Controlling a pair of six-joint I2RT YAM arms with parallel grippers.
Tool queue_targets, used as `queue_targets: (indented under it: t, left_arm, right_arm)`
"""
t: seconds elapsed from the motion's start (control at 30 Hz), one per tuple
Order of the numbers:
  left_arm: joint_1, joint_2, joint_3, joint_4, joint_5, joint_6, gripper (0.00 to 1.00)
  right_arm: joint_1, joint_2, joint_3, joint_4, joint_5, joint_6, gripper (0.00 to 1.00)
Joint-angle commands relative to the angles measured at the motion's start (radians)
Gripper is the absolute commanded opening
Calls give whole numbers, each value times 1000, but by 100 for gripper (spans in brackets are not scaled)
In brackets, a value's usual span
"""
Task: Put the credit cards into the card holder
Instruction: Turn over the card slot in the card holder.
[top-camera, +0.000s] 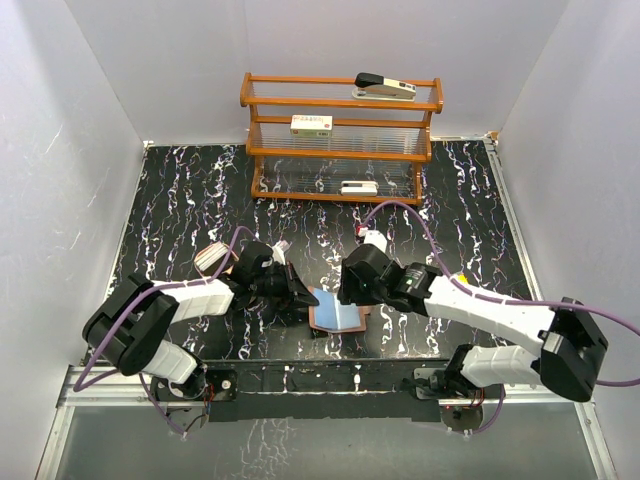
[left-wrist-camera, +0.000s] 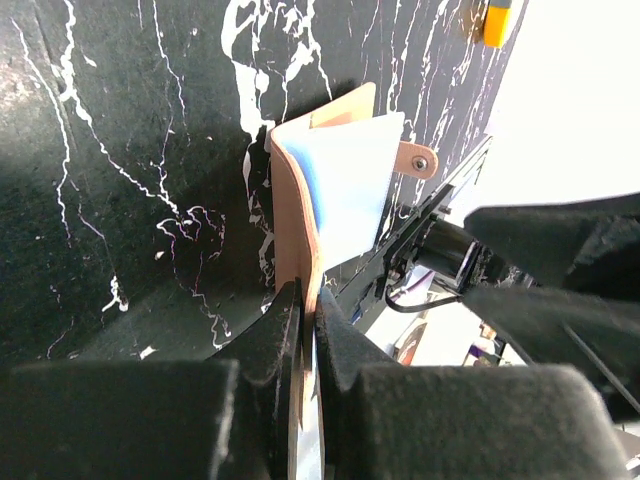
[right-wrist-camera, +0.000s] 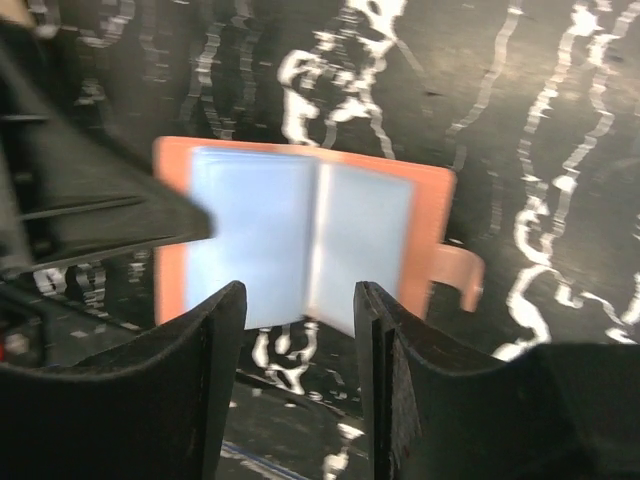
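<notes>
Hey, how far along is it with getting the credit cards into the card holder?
Early on. Done: the card holder lies open, bluish pockets up. In hand: the left pincer is shut on its cover edge; the right pincer hangs open and empty above it. Left: no card shows in a pocket or a pincer, so every card seems yet to go in.

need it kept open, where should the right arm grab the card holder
Take the card holder by its free cover edge beside the strap tab, coming from the side away from the left gripper, whose jaws pinch the opposite cover. It is open and thin, so an edge pinch probably suits.
</notes>
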Motion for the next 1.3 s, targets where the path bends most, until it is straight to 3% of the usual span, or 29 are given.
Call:
queue_targets:
  t: [0.0, 0.1, 0.4, 0.53, 0.8, 1.0, 1.27]
  left_arm:
    - [-7, 22, -1, 67, 13, -22, 0]
    - [-5, 41, 10, 46, -4, -16, 2]
    - [-5, -12, 73, -187, -120, 60, 40]
    - [2, -65, 138, -345, -211, 127, 51]
    - [158, -161, 279, -647, -286, 276, 56]
    - [332, -204, 407, -841, -365, 514, 59]
    - [443, -236, 414, -853, -435, 908, 63]
  right_arm:
    - [5, -46, -50, 239, -132, 33, 45]
    - [4, 17, -48, 230, -107, 51, 46]
    - [5, 152, -34, 255, -96, 52, 47]
    - [5, 209, -16, 251, -100, 52, 50]
    - [17, 283, 5, 240, -95, 79, 52]
    - [44, 316, 39, 208, -64, 79, 53]
    - [64, 358, 56, 182, -47, 78, 55]
